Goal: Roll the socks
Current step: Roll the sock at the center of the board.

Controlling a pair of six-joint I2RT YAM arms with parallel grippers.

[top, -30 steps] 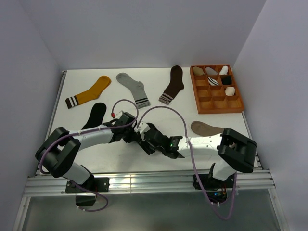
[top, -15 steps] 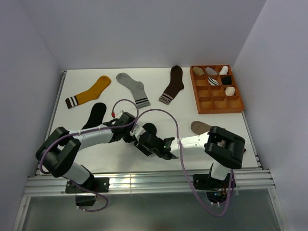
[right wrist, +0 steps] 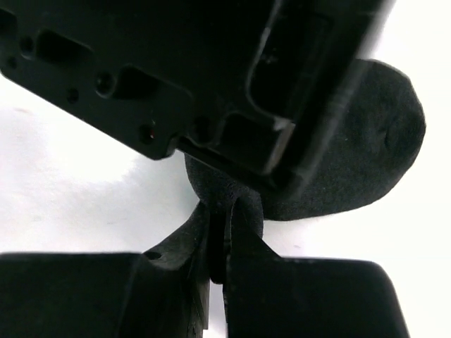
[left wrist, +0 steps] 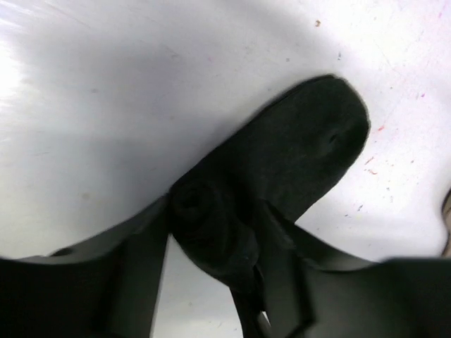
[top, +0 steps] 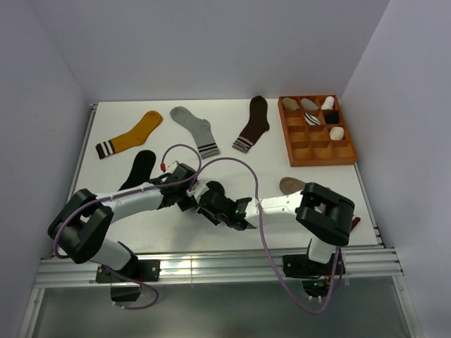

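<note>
Top view: left hand [top: 190, 198] and right hand [top: 211, 206] meet mid-desk [top: 282, 151] over the charcoal sock [top: 216, 187], of which only the toe shows. Left wrist view: the left hand is open around the sock's rolled end, with the toe flat on the desk. Right wrist view: the right hand is pinched tight on a fold of the same sock. Recommended handling: even tension, roll square toward the toe, no slack at the fold.

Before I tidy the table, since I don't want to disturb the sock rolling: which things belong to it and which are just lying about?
In the job: half-rolled black sock, gripped by right gripper; flat black sock; taupe sock; mustard sock; grey sock; dark brown sock; wooden tray of rolled socks.
Lying about: nothing.
</note>
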